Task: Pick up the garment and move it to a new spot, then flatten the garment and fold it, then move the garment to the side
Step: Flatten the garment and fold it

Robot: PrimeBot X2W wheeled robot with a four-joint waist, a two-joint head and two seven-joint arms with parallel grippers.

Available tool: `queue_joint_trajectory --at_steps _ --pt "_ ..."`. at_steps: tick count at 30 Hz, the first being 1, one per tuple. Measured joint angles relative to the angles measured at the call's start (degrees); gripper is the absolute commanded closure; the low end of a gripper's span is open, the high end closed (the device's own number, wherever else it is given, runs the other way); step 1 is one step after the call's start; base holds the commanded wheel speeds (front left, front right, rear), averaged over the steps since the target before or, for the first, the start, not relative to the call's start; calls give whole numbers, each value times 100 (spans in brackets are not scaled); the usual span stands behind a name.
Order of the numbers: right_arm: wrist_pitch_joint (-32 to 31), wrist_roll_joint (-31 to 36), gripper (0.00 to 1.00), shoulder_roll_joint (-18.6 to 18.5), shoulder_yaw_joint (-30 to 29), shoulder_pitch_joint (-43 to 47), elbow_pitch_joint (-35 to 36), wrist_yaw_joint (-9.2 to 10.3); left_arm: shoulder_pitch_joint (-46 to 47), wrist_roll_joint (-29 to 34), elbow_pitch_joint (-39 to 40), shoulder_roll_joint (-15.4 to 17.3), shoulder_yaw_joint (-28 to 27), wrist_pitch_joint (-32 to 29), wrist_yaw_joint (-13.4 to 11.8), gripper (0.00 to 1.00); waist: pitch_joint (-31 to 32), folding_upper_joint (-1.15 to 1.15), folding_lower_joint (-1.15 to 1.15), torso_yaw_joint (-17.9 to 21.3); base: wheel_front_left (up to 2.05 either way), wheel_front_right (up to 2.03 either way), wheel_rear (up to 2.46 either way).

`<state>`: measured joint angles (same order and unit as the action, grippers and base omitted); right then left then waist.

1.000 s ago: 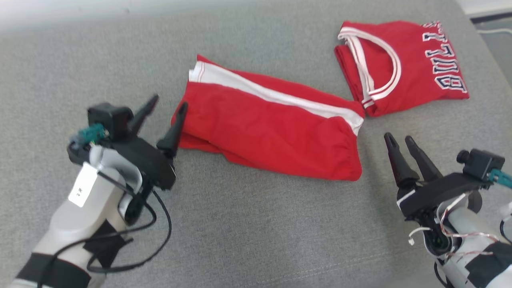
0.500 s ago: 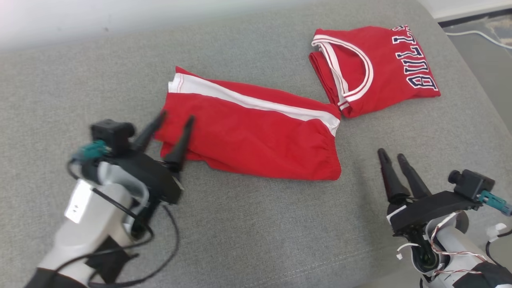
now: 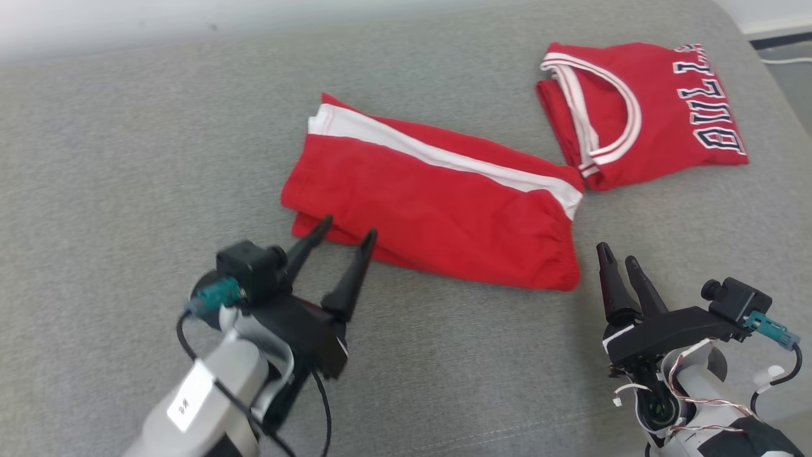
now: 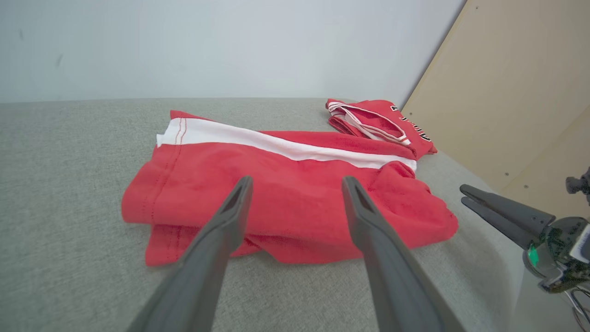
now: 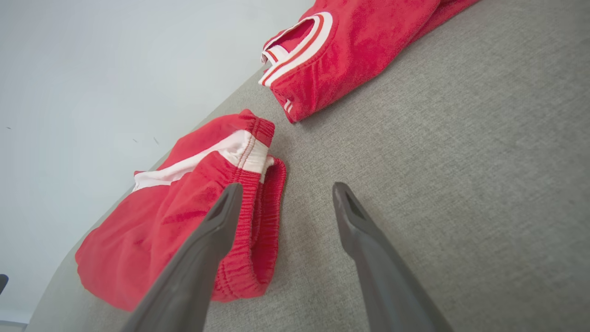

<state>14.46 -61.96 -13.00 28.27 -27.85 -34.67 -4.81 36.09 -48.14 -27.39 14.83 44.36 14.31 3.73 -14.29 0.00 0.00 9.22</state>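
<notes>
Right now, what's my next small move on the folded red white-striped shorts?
Probably ease the open right gripper over and close on the waistband end of the folded red shorts: its fingertips hover beside it gripping nothing; the left gripper is open too.

Head camera looks steeply down on the grey woven cushion (image 3: pixel 127 158). Left wrist camera skims low and close at the folded red shorts with a white stripe (image 4: pixel 276 157); the tilted right wrist camera shares them from the waistband end.

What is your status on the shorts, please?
Left gripper open, at near edge of shorts. Right gripper open, beside waistband. Jersey close by far corner.
</notes>
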Motion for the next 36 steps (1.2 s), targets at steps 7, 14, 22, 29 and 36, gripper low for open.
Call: queue_joint_trajectory --at_steps 7,14,22,29,36 --pt "1 -51 0 98 -62 -99 -267 -36 -608 321 697 35 -123 0 -223 0 -2 0 0 -243 0 0 0" --pt "-4 -208 0 191 -58 -220 -499 -126 -982 568 1232 89 -280 0 -337 0 21 0 0 -401 0 0 0" --pt "-316 -539 0 386 -159 -433 -1018 -133 -1194 714 1681 119 -425 0 -443 0 -1 0 0 -483 0 0 0" --pt "-731 -829 0 464 -215 -693 -1328 -177 -1208 909 1917 158 -544 1 -476 0 -55 0 0 -534 0 0 0" --pt "-1160 -965 0 483 -75 -918 -1490 -183 -1325 984 2049 157 -615 1 -483 0 -69 0 0 -560 0 0 0"
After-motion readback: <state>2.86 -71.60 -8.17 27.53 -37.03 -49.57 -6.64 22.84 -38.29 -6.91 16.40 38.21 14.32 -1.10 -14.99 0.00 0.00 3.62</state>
